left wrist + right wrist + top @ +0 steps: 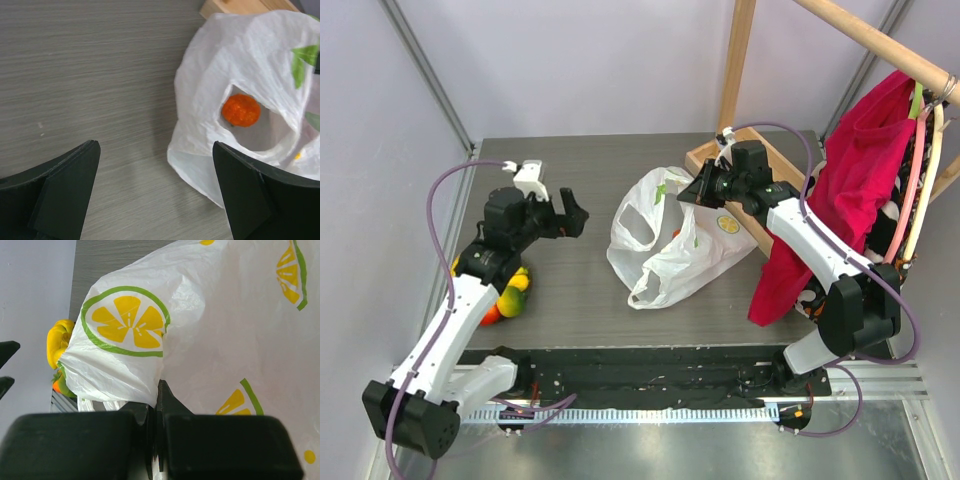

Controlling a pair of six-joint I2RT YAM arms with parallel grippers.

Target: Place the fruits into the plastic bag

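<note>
The white plastic bag [665, 245] with lemon prints lies in the middle of the table, its mouth toward the left. An orange fruit [241, 110] sits inside it and shows through a handle loop; it also shows in the top view [677, 233]. My right gripper [697, 190] is shut on the bag's upper edge [190, 340] and pinches the film between its fingertips [165, 395]. My left gripper [570, 213] is open and empty above the table, left of the bag [240, 65]. The other fruits [510, 295] lie in a pile at the left, partly hidden under my left arm; the yellow bell pepper [59, 340] shows in the right wrist view.
A wooden frame base [745, 160] stands behind the bag, with an upright post [738, 60] and a slanted bar. A red cloth [840, 190] hangs at the right behind my right arm. Grey walls close the left side and the back.
</note>
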